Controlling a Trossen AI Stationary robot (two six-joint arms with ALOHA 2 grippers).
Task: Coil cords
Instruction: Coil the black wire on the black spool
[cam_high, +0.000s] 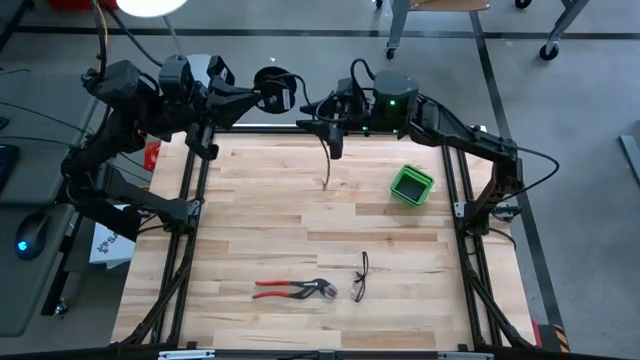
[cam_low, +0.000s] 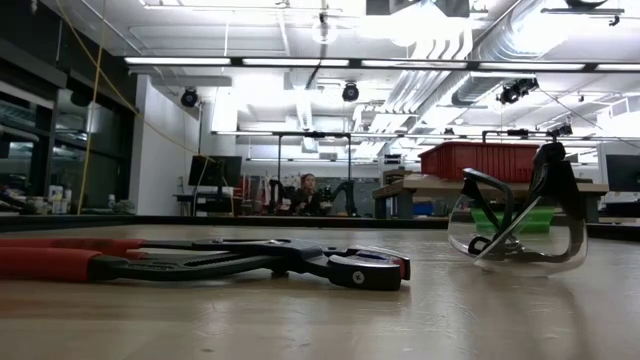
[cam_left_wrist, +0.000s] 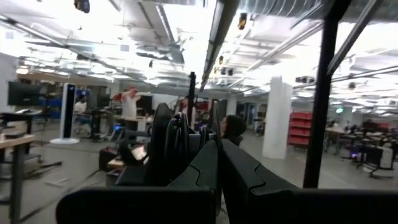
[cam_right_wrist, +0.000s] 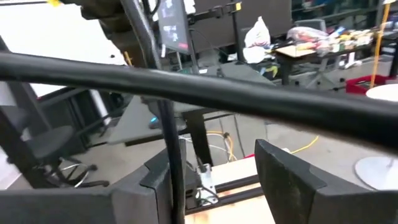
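Coiling under way, part of the cable still loose

Left gripper (cam_high: 268, 93), at the table's far edge, is closed on a coil of thin black flexible cord (cam_high: 276, 88); right gripper (cam_high: 333, 136) is part open by the cord's hanging tail above the wooden table (cam_high: 260, 220)

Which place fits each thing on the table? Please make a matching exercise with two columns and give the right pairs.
Things:
1. green bin
2. red-handled pliers
3. safety glasses
4. thin black cord

Places:
A. hanging from the left hand at the table's far edge
B. near edge, beside the glasses
C. right side of the table
D. near edge, just right of the pliers

Pairs: 1-C, 2-B, 3-D, 4-A
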